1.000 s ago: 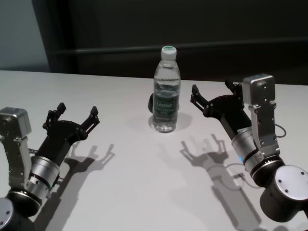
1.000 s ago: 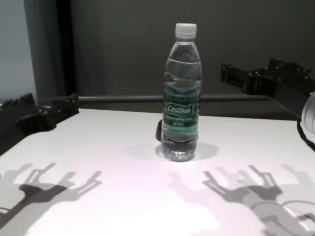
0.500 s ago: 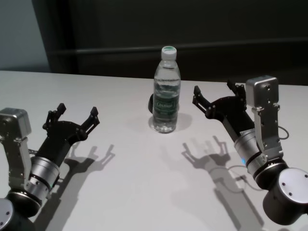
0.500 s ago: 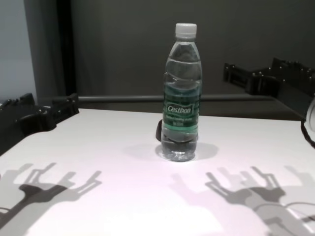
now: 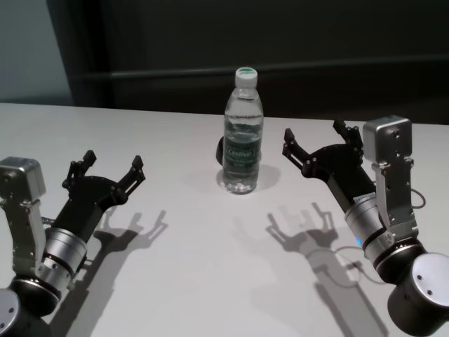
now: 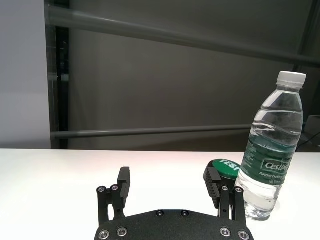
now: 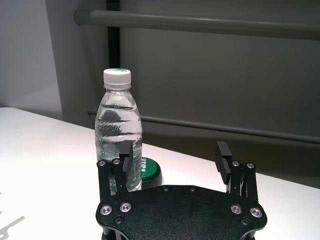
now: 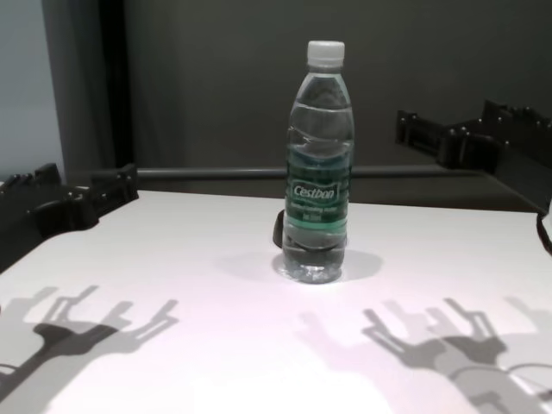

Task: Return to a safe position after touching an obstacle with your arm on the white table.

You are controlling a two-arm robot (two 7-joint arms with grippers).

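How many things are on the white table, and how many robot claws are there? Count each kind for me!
Water bottle: 1
Green-topped round thing behind the bottle: 1
Robot grippers: 2, left gripper and right gripper, both open, both off the bottle
Total: 4, over one white table

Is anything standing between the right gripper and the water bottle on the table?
Nothing visible. The right gripper, fingers open, hangs apart from the bottle with only bare white table between them. The green-topped button sits behind the bottle, not in the gap.
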